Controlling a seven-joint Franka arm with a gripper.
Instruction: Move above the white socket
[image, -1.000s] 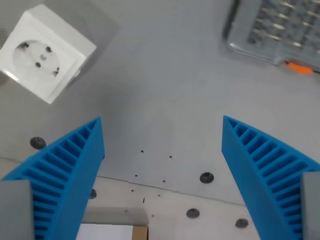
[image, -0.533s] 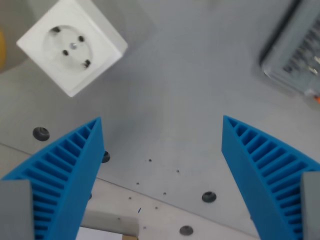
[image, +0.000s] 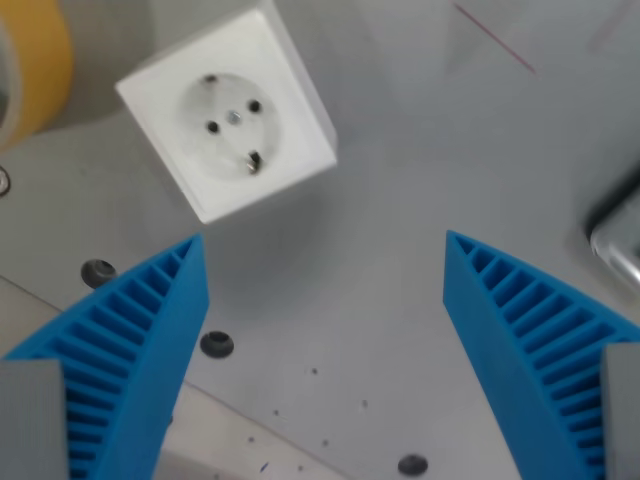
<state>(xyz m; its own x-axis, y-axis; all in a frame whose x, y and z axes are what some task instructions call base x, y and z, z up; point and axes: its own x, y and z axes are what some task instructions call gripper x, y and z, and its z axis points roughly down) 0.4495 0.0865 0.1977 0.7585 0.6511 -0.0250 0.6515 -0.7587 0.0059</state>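
My gripper (image: 325, 350): blue ribbed jaws spread wide apart, holding nothing. White socket (image: 229, 113): lying tilted on the grey surface (image: 420, 170), ahead of my jaws and toward the wrist view's left, clear of both. Yellow roll (image: 28, 70): far left of the socket, partly cut off. Dark screw holes (image: 217, 345): between my jaws.
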